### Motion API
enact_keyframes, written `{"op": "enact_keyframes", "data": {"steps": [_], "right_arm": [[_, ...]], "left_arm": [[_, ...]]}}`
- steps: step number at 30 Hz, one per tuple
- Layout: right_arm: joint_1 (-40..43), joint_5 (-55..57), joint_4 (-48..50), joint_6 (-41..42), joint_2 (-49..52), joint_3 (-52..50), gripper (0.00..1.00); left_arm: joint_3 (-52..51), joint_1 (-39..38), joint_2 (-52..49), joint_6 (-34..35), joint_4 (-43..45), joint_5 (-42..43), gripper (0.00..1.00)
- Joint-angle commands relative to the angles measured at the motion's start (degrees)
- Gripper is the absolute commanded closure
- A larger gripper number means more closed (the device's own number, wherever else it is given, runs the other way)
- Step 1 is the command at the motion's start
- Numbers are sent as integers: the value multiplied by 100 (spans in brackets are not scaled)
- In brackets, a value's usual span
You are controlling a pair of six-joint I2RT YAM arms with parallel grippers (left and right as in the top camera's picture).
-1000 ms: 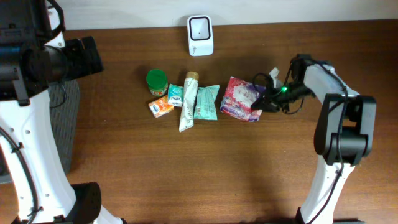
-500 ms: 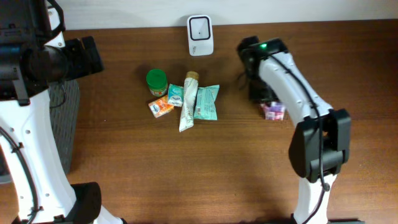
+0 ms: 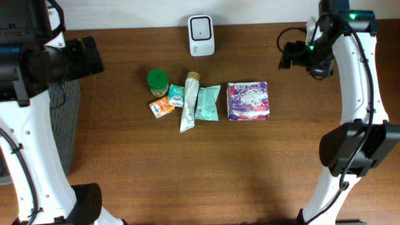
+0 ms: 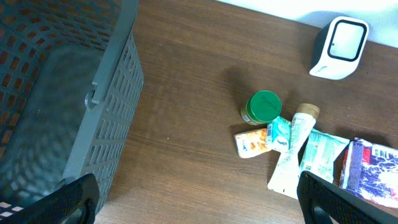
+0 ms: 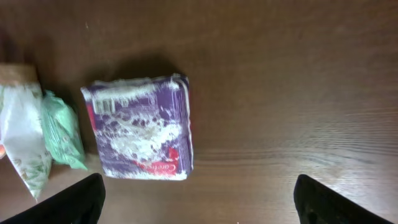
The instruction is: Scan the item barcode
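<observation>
— On the table (image 3: 187, 169), overhead, the purple packet (image 3: 248, 100) is lying flat beside the green sachet (image 3: 207, 103), well apart from the right arm (image 3: 353, 62).
— Left wrist: the left fingers (image 4: 62, 200) are standing wide, empty.
— Right wrist: the right fingers (image 5: 78, 202) are gaping too, above the packet. It's looking soft, light, crinkly; pinching its long sides seems best.

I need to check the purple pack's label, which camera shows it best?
Right wrist: the purple pack lies whole and large, seen from above. Overhead shows it whole but small; left wrist catches only part at the lower right edge.
</observation>
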State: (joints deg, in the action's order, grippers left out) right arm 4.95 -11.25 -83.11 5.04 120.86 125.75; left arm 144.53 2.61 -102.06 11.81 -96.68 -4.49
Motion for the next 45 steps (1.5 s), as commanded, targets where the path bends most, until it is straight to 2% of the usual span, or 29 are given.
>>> {"op": "enact_keyframes", "data": {"steps": [1,3,5,6,7,12,14,17,18,21,23,28,30,35,41,43,45], "right_arm": [[271,-1300,647,-643,144,-1165,8],[527,-2736,1462,-1279,166,-2284,5],[595,-3106,2124,-1279,168,-3115,8],[595,-3220,2400,-1274,166,-3453,18],[595,-3261,2629,-1274,168,-3696,23],[586,-4024,3602,-1274,168,-4570,23],[468,-4046,3606,-1274,175,-4579,48],[225,-4116,3606,-1255,175,-4575,91],[219,-4227,3602,-1167,168,-4535,96],[214,-4509,3434,-1167,-116,-4151,96],[197,-4516,3410,-1167,-789,-3893,96],[-175,-4468,4625,-1169,-2739,-3842,96],[-400,-4470,4916,-1167,-2859,-3842,96],[-944,-4232,4953,-1165,-2846,-3842,96],[-944,-4151,4951,-1110,-2846,-3842,96],[-944,-2656,4824,-192,-2846,-3842,96],[-944,-1438,4406,-96,-2846,-3842,96]], "left_arm": [[9,28,24,31,-2,37,1],[9,28,24,33,-2,39,1],[9,28,24,31,-2,37,1],[9,28,24,33,-2,39,1],[9,28,24,31,-2,37,1],[9,28,24,33,-2,39,1],[9,28,24,33,-2,39,1],[9,28,24,31,-2,39,1],[9,28,24,31,-2,39,1],[9,28,24,33,-2,39,1],[9,28,24,31,-2,37,1],[9,28,24,33,-2,39,1],[9,28,24,31,-2,37,1],[9,28,24,31,-2,39,1],[9,28,24,33,-2,39,1],[9,28,24,33,-2,39,1],[9,28,24,31,-2,39,1]]}}
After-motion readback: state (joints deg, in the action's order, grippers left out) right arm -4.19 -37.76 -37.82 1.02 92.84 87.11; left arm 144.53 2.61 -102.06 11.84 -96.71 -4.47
